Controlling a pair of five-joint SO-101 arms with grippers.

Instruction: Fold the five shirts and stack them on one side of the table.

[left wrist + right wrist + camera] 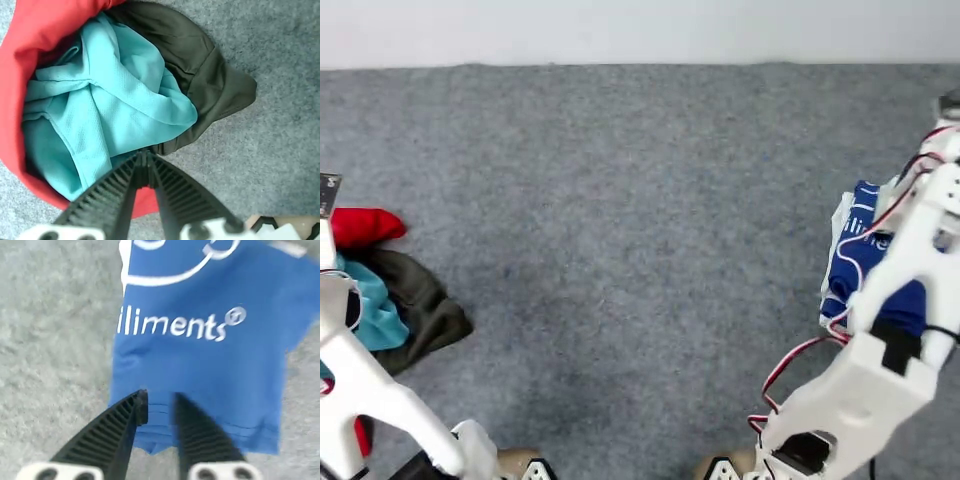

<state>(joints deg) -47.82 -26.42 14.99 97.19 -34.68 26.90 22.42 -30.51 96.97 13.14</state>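
A loose pile lies at the table's left edge: a red shirt (pixel 365 226), a teal shirt (pixel 378 312) and a dark olive shirt (pixel 425 300). My left gripper (pixel 145 159) hangs shut just above the teal shirt (pixel 110 105), where it meets the olive shirt (pixel 200 75); the red shirt (pixel 30 45) wraps around both. At the right edge lies a folded blue shirt (pixel 865 255) with white print. My right gripper (pixel 160 404) is open a little over the hem of the blue shirt (pixel 210 365), with nothing between its fingers.
Grey carpet-like cloth (pixel 640 220) covers the table, with a white wall along the far edge. The left arm (pixel 365 390) stands at the front left and the right arm (pixel 875 370) at the front right, partly over the blue shirt.
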